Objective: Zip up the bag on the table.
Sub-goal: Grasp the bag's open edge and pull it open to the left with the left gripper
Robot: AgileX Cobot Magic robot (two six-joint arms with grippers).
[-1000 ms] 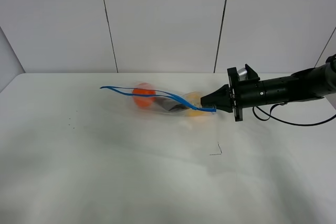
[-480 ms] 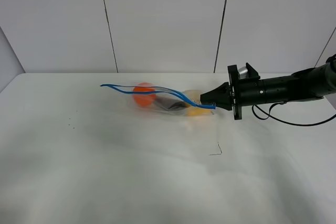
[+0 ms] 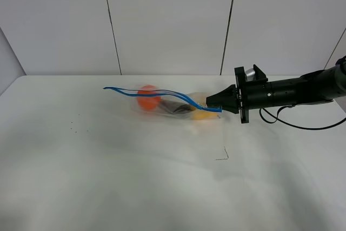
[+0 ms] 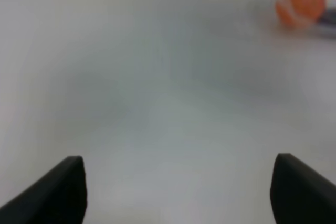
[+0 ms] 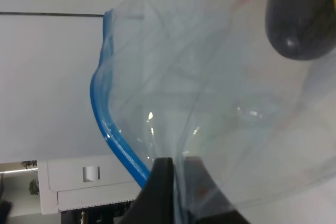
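Observation:
The clear bag (image 3: 168,104) lies on the white table (image 3: 108,182) at the back middle. Its blue zip strip (image 3: 162,94) runs along the top edge; orange, yellow and dark items show through. My right gripper (image 3: 220,109) is shut on the strip's right end and holds it slightly above the table. The right wrist view shows the fingers (image 5: 161,182) pinching the plastic beside the blue strip (image 5: 104,111), with a dark item (image 5: 302,19) inside. My left gripper (image 4: 178,190) is open and empty over bare table, out of the high view. The bag's orange item (image 4: 300,4) is far from it.
A small dark mark (image 3: 222,157) lies on the table in front of the bag. A black cable (image 3: 294,126) hangs under the right arm. Grey wall panels stand behind the table's back edge.
My right gripper still holds the strip's end, and the two blue strip lines lie closer together. The left arm has risen a little.

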